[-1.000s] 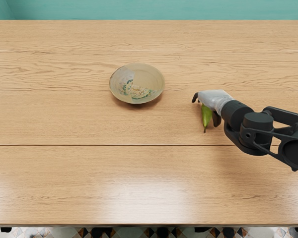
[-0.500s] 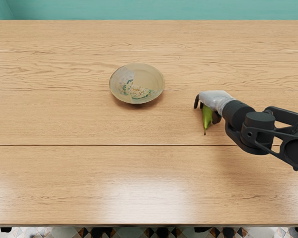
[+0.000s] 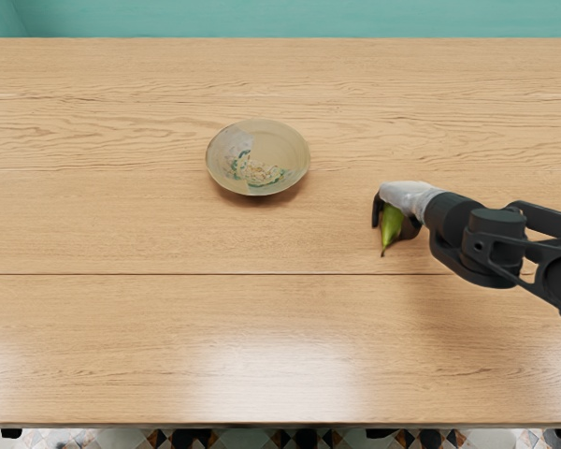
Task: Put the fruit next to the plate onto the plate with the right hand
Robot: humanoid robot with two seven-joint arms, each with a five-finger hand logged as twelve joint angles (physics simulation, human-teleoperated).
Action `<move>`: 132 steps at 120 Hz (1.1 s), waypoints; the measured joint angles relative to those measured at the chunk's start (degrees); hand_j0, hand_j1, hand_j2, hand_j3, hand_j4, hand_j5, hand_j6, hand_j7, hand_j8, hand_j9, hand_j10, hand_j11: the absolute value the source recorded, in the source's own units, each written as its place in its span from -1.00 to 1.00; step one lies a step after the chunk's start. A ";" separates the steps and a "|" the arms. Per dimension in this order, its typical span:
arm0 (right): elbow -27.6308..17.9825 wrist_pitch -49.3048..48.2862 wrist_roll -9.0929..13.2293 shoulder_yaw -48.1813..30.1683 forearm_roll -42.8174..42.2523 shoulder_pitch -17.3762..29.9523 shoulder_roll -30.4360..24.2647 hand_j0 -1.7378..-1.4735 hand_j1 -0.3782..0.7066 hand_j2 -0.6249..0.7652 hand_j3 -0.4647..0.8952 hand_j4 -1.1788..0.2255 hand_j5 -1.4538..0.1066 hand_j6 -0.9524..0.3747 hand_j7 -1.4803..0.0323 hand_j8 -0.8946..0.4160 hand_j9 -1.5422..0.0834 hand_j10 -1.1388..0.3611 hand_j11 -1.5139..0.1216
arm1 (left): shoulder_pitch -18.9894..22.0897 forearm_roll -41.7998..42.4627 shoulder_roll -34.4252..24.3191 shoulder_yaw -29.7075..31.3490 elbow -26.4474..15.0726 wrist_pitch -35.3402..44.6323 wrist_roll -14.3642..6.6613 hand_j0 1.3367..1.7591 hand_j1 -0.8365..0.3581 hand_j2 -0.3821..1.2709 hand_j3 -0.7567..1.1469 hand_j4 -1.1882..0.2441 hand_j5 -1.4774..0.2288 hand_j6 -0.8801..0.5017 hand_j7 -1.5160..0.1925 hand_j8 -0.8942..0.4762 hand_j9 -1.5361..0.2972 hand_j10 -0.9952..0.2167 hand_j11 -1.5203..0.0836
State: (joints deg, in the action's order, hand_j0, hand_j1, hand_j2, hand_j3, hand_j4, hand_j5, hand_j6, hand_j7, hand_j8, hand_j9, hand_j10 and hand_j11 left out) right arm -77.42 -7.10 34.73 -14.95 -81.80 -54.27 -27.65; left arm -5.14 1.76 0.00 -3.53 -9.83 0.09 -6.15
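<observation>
My right hand is curled down over the green fruit, dark fingers on either side of it, gripping its upper end as far as I can judge. The fruit's tip pokes out below, toward the table's near edge; I can't tell if it's lifted. It sits toward the right edge, well apart from the plate, which lies closer to the far edge. I'm at the grasp step. Next I need a clean lift, then a carry left and away, over the plate's rim.

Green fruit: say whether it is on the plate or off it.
Off. The green fruit lies on the table, apart from the plate, with the right hand curled around it.
</observation>
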 joint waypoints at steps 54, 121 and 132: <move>0.94 -1.49 0.22 -2.50 5.50 -3.81 -0.36 -0.37 0.17 0.31 -0.32 -0.34 -0.28 -0.33 -0.24 -0.28 -0.24 -0.27 -0.30 | 0.00 -0.01 0.00 -0.02 0.00 0.00 0.00 0.52 0.95 -0.53 -0.21 0.64 0.71 0.25 0.75 0.28 0.65 0.62 0.87; 9.37 -5.49 0.25 -2.26 11.66 -17.15 8.88 -0.37 0.13 0.25 -0.32 -0.33 -0.32 -0.32 -0.26 -0.29 -0.27 -0.29 -0.31 | 0.02 -0.01 0.00 -0.01 0.00 0.00 0.00 0.52 0.95 -0.53 -0.21 0.64 0.71 0.25 0.75 0.28 0.65 0.62 0.87; 9.67 -6.02 0.24 -2.08 11.69 -19.35 12.22 -0.37 0.16 0.30 -0.32 -0.32 -0.33 -0.31 -0.26 -0.28 -0.27 -0.28 -0.32 | -0.02 -0.01 0.00 0.00 0.01 0.00 0.00 0.52 0.95 -0.53 -0.21 0.64 0.71 0.25 0.75 0.28 0.65 0.62 0.87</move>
State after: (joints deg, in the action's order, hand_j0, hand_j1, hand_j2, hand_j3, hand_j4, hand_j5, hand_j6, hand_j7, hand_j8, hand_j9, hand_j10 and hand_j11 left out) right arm -67.75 -13.12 34.97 -17.03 -70.11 -73.62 -15.43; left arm -5.16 1.76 0.00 -3.53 -9.83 0.09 -6.15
